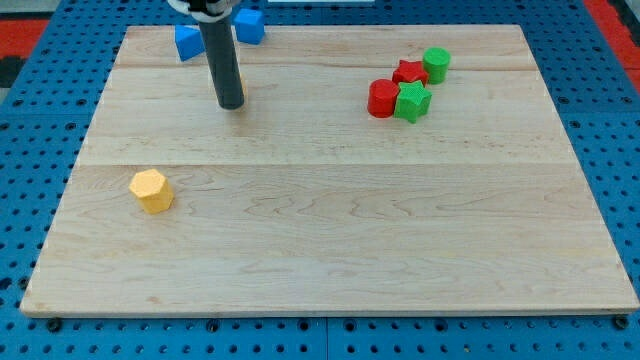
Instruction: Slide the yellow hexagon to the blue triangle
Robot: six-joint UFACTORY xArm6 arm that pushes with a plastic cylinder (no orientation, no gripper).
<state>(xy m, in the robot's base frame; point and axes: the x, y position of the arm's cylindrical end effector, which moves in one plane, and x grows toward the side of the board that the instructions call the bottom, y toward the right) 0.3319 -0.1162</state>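
Pale wooden board (pixel 330 240) on blue pegboard (pixel 30 150); the tip (pixel 231 104), a bare rod clasping nothing, sits at one o'clock from the yellow hexagon (pixel 151 190).

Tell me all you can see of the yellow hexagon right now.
The yellow hexagon is a small chunky block, plain matte yellow, lying flat on the wooden board toward the view's left. Nothing touches it. My tip is well above it toward the view's top, nearer the two blue blocks.
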